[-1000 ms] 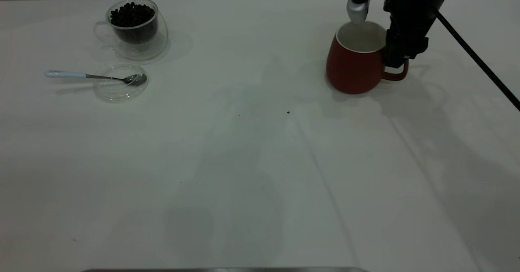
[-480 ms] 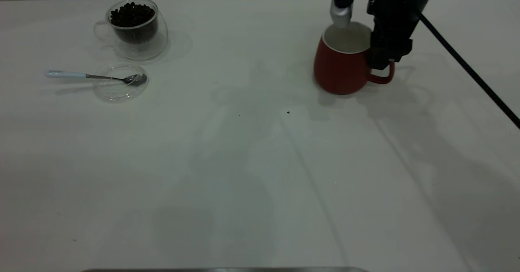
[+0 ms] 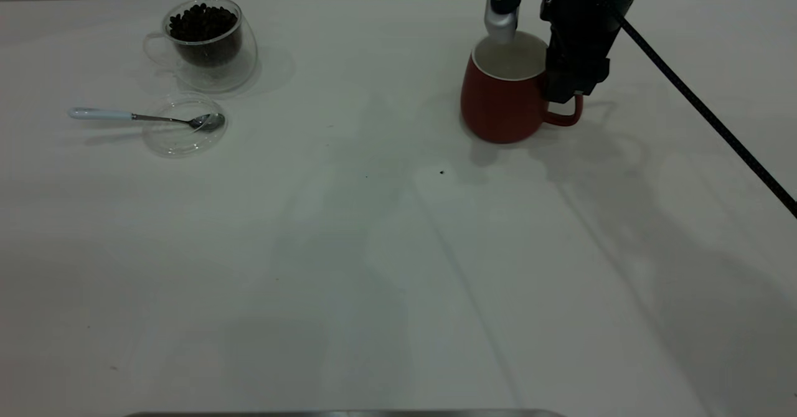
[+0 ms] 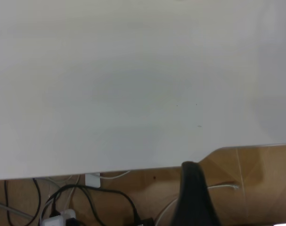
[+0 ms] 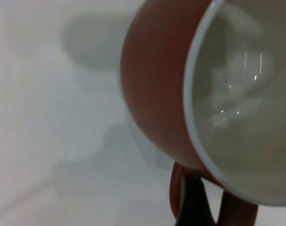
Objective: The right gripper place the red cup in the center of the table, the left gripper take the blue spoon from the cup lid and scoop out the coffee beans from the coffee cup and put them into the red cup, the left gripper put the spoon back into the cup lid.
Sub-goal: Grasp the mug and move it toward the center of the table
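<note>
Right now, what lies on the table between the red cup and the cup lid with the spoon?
Nothing but bare table in the exterior view, apart from a tiny dark speck nearer the red cup. The cup lid sits far left.

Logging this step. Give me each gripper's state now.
Right gripper: shut on the red cup, at its rim by the handle.
Left gripper: holding nothing; cannot tell whether open or shut.

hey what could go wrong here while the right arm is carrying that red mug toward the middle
1. The right gripper holds the mug only by its rim near the handle, one jaw inside and one outside, so the mug could tilt or slip free.
2. If the mug hangs low it may drag on the table and tip.
3. Carried too far left, it would crowd the spoon on the lid, which the left arm needs next.
</note>
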You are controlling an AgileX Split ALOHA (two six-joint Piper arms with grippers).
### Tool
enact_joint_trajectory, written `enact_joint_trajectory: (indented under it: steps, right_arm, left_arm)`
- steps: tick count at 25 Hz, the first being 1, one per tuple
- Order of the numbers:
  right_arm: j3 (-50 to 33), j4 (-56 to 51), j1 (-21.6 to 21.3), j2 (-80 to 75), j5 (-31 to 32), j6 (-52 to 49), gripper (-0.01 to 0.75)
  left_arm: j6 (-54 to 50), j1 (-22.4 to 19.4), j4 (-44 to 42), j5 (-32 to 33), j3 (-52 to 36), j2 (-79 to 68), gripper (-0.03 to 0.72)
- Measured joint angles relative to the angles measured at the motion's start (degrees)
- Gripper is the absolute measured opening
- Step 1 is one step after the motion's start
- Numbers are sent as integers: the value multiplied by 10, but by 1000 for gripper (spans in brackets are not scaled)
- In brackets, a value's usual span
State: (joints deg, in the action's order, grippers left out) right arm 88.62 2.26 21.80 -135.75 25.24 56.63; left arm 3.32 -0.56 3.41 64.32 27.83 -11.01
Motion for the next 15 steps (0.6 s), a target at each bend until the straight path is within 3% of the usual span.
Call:
enact_joint_trajectory:
  steps: [15]
  right_arm:
    - [0, -1, 45, 0, -1, 2, 546]
  left_arm:
    - [0, 0, 0, 0, 0, 0, 586]
